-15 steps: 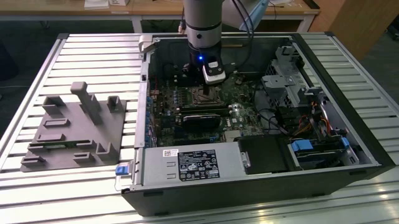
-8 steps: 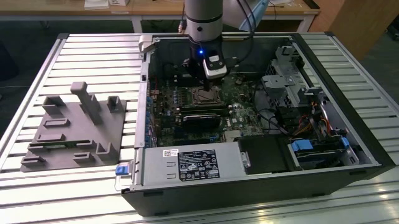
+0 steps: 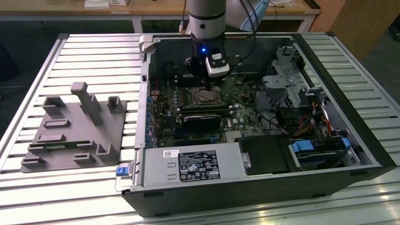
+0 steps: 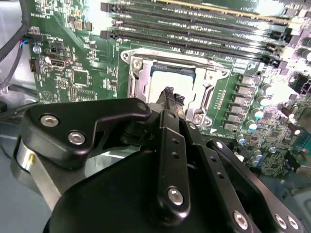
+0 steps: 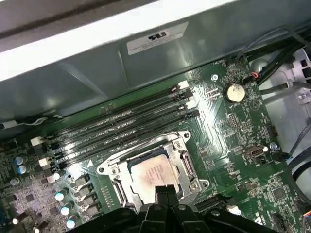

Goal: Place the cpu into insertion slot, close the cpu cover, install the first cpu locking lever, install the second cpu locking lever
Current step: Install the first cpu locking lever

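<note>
Over the cpu [image 5: 154,175] under its cover [image 5: 187,167], the tool [image 5: 164,190], fingertips together.

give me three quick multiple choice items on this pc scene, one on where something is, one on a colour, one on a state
1. Where is the pincer?
A. over the cpu
B. over the grey fixture
C. outside the case

2. What colour is the motherboard?
A. red
B. green
C. white

3. Where does the cpu lie?
A. on the fixture
B. held in the air
C. seated within the metal socket frame

Answers: 1 A, both wrist views show its tips just above the chip. 2 B, the board is green around the socket. 3 C, the cpu cover frames the chip beside the memory slots.
</note>
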Robot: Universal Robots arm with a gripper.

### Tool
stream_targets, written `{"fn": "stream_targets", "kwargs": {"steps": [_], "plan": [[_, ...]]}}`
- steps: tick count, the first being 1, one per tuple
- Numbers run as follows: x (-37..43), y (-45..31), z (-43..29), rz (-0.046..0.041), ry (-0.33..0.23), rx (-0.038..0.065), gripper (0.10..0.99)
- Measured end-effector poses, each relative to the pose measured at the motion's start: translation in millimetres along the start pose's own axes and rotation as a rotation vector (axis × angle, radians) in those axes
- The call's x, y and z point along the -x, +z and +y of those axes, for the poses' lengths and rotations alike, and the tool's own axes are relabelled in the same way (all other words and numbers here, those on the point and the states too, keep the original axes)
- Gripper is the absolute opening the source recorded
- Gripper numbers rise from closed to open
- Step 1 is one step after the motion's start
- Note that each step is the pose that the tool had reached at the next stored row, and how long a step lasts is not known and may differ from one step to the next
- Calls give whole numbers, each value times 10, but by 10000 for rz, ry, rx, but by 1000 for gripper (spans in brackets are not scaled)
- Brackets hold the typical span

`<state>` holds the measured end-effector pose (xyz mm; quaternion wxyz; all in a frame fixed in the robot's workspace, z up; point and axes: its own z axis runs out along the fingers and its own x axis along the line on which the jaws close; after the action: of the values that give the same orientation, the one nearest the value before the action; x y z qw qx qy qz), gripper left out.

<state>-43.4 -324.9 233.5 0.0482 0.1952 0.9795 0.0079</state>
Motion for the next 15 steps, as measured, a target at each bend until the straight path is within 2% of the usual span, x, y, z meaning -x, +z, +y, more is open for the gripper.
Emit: {"fn": "stream_targets", "kwargs": {"steps": [3, 5, 9, 15], "plan": [[11, 15, 4, 62, -54, -165, 106], [12, 27, 5, 114, -192, -198, 106], [10, 45, 3, 169, -714, -173, 106], [9, 55, 4, 188, -1630, -109, 106]]}}
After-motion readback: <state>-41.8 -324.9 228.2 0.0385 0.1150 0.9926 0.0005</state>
